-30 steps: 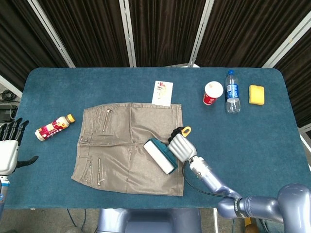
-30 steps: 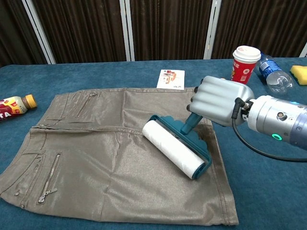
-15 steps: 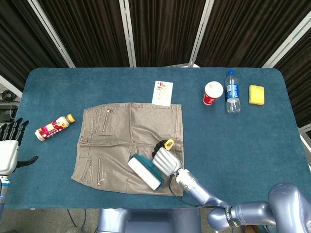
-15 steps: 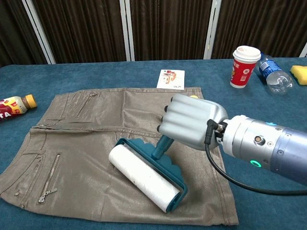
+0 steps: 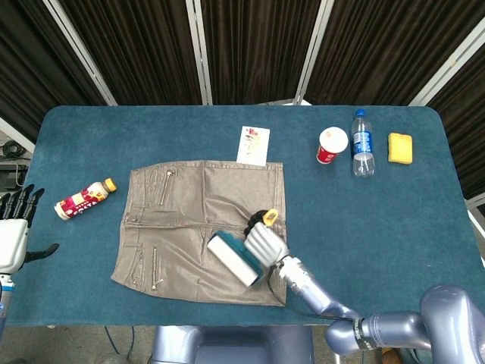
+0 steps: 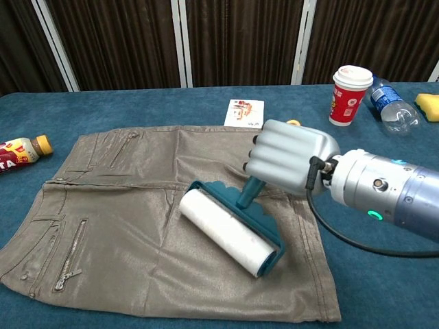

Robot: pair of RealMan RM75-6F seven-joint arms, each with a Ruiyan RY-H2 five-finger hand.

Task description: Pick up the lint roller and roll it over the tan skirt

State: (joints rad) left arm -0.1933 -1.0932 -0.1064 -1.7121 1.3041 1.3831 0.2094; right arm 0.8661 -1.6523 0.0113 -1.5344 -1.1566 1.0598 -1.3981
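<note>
The tan skirt (image 5: 198,227) (image 6: 137,219) lies flat on the blue table. My right hand (image 5: 265,244) (image 6: 291,163) grips the handle of the teal lint roller (image 5: 234,258) (image 6: 230,229), whose white roll rests on the skirt's lower right part. A yellow handle end (image 5: 270,216) sticks out above the hand. My left hand (image 5: 15,227) hangs off the table's left edge with its fingers spread, holding nothing; the chest view does not show it.
A small drink bottle (image 5: 84,199) (image 6: 19,154) lies left of the skirt. A card (image 5: 253,145) (image 6: 245,112) sits above the skirt. A red paper cup (image 5: 331,145) (image 6: 350,86), a water bottle (image 5: 362,143) (image 6: 389,104) and a yellow sponge (image 5: 400,148) (image 6: 429,107) stand at the back right.
My right hand first dragged the roller down and left across the skirt, then brought it back a little up and right. The left hand stayed still.
</note>
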